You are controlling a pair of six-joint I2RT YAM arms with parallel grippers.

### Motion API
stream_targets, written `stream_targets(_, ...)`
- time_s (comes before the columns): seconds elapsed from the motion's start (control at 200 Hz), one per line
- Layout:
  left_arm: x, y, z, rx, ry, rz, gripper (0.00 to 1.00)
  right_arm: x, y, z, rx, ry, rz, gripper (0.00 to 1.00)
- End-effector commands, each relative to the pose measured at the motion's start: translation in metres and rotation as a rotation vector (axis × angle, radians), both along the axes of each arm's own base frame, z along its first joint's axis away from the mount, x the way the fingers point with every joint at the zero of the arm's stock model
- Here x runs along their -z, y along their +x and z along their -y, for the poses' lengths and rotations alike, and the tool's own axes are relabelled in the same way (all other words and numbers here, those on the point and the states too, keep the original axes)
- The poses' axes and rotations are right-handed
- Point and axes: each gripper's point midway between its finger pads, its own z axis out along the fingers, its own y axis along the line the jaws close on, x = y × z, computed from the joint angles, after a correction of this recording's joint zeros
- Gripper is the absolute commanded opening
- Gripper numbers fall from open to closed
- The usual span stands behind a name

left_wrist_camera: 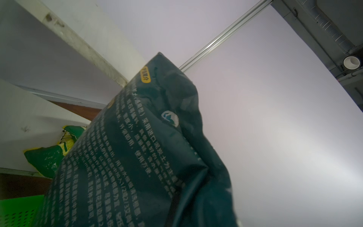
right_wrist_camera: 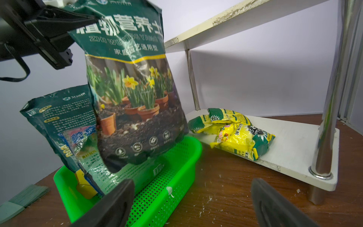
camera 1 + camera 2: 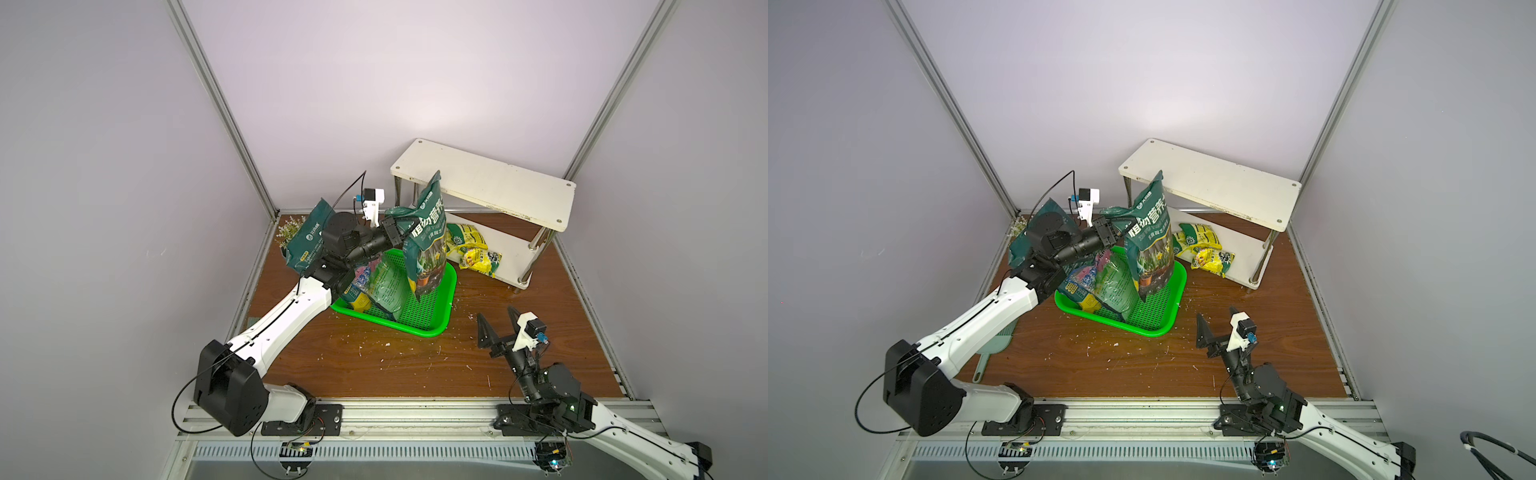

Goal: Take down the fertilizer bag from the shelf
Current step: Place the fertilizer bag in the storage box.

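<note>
Above green basket (image 3: 432, 330), your L gripper (image 3: 400, 231) clamped tight on top edge of fertilizer bag (image 3: 428, 249); over table (image 3: 374, 368), your R gripper (image 3: 496, 320) fully spread, holding nothing.

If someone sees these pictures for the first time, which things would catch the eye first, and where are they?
First the dark green soil bag printed with yellow daffodils, pinched near its top by the left gripper and hanging over the bright green perforated plastic basket. Next the yellow packets lying on the lower board of the cream-white two-tier shelf. The right gripper hovers open above the brown wooden table.
</note>
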Motion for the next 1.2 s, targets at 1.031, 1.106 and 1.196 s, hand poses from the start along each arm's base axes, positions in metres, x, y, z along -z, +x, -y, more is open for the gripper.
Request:
stream_targets(1.031,0.017,-0.011,-0.056,0.022,-0.304,0.313,0.00,-0.004,0.005,0.025,0.123,0.119,-0.036,0.99)
stream_targets(1.106,0.031,-0.012,-0.062,0.032,-0.328,0.290,0.00,-0.003,0.006,0.031,0.156,0.140,-0.054,0.99)
stream_targets(1.196,0.046,-0.012,-0.063,0.052,-0.327,0.268,0.00,-0.003,0.006,0.031,0.154,0.151,-0.066,0.99)
